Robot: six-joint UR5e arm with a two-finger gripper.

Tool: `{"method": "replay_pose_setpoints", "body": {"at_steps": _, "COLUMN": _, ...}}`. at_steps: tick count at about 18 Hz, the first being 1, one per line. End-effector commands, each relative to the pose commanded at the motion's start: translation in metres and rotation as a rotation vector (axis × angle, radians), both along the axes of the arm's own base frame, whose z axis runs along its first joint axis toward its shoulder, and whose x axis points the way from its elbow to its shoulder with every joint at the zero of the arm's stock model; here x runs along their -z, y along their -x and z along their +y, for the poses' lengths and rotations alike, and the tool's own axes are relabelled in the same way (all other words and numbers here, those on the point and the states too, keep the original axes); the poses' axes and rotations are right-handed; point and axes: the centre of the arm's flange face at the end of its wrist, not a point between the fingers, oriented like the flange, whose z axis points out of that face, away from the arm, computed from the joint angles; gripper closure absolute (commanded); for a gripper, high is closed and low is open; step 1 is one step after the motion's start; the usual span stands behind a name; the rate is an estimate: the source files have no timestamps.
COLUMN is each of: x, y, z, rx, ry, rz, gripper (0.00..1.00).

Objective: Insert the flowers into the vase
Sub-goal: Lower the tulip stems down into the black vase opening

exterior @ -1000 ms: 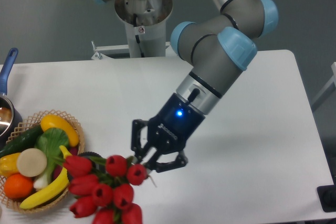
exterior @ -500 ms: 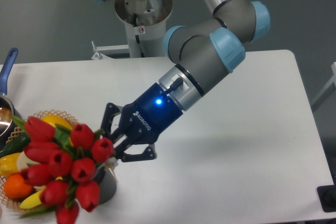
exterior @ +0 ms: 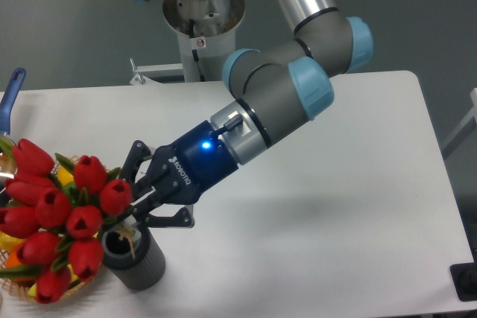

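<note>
You're working over a white table (exterior: 335,184) against a grey wall. Your gripper (exterior: 139,202) has its fingers closed on the stems of the flowers (exterior: 63,217), the red heads fanning out to the left of the fingertips. Since half a second ago, the bunch has swung further left and the vase (exterior: 134,256) now shows its open mouth, directly below the fingertips. A wicker basket (exterior: 45,296) sits behind the blooms, near the table's left edge; bare tabletop stretches right of the fingers.
</note>
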Motion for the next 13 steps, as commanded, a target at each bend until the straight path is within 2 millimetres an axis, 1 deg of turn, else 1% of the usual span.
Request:
{"method": "replay_pose_setpoints", "body": {"at_steps": 2, "x": 0.004, "y": -0.006, "z": 0.003, "rx": 0.011, "ry": 0.001, "rz": 0.001, "gripper": 0.93}}
{"method": "replay_pose_setpoints", "body": {"at_steps": 5, "x": 0.015, "y": -0.008, "z": 0.001, "rx": 0.015, "ry": 0.004, "rz": 0.001, "gripper": 0.93}}
{"method": "replay_pose_setpoints", "body": {"at_steps": 7, "x": 0.027, "y": -0.011, "z": -0.001, "rx": 0.021, "ry": 0.005, "rz": 0.005, "gripper": 0.93}}
{"method": "replay_pose_setpoints", "body": {"at_steps": 13, "x": 0.044, "y": -0.014, "z": -0.003, "rx": 0.032, "ry": 0.003, "rz": 0.015, "gripper": 0.92}}
